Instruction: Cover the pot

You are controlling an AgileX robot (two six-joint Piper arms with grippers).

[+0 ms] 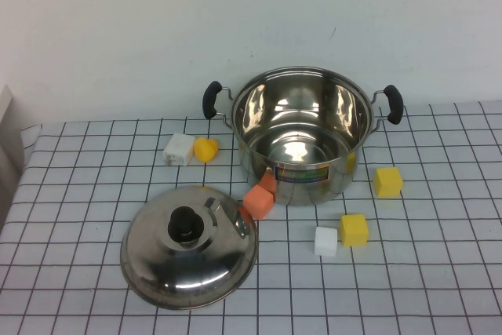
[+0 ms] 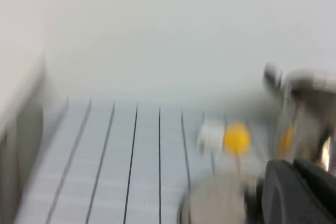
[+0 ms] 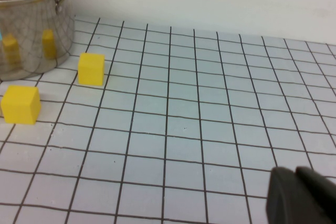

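Observation:
The shiny steel pot (image 1: 302,135) with two black side handles and a colourful label stands open at the back middle of the checked cloth. The domed steel lid (image 1: 188,245) with a black knob lies on the cloth in front and to the left of it, apart from the pot. Neither gripper shows in the high view. In the blurred left wrist view, my left gripper (image 2: 293,167) is shut and empty, well above the table in front of the lid (image 2: 215,203), with the pot (image 2: 304,114) beyond. My right gripper (image 3: 295,174) is shut and empty above bare cloth, well to the right of the pot (image 3: 31,30).
An orange block (image 1: 259,198) leans at the pot's front, next to the lid's rim. A white block (image 1: 178,148) and a yellow piece (image 1: 205,149) lie left of the pot. Two yellow cubes (image 1: 387,181) (image 1: 354,230) and a white cube (image 1: 325,241) lie front right.

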